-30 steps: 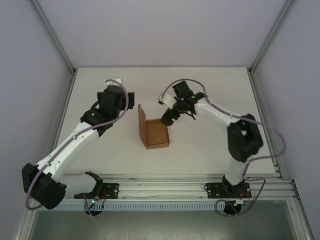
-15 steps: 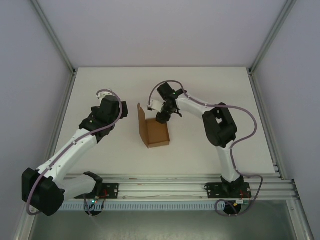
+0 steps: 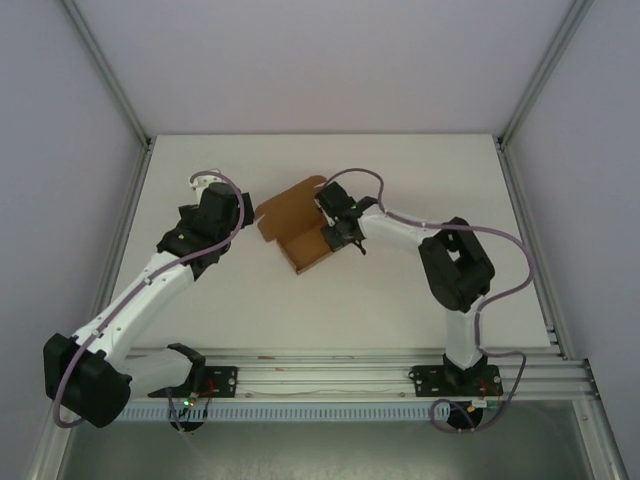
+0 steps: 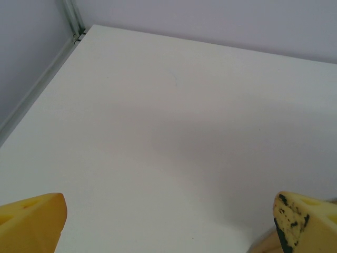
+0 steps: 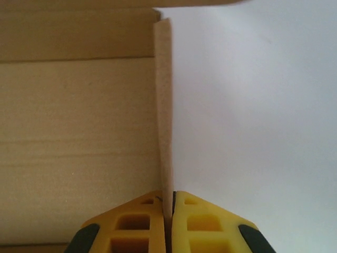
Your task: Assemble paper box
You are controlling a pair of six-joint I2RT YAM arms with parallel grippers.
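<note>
From above, the paper box (image 3: 290,225) lies near the middle of the bench (image 3: 400,170), partly folded, with brown panels spread toward the far left and a low tray shape on the near side. My right gripper (image 3: 335,226) is at the box's right side, touching it. My left gripper (image 3: 207,186) hangs to the left of the box, apart from it.

Through the left wrist camera, my two yellow fingertips (image 4: 31,221) stand wide apart at the lower corners with bare white bench between them. That gripper is open and holds nothing. A sliver of brown at the bottom right may be the box, but I cannot be sure.

Through the right wrist camera, my right gripper is closed on an upright wall (image 5: 164,105) of the box, seen edge-on and pinched thin between the tips. The box floor lies to the left of it and white bench to the right.

I judge this cardboard to be very light, stiff across each panel, and willing to bend only at its scored creases. It will likely slide on the smooth bench if pushed on one side alone, and a hard squeeze could crease it. The best hold is a panel's free edge close to a fold, as I have now, with my left gripper bracing the opposite side.
</note>
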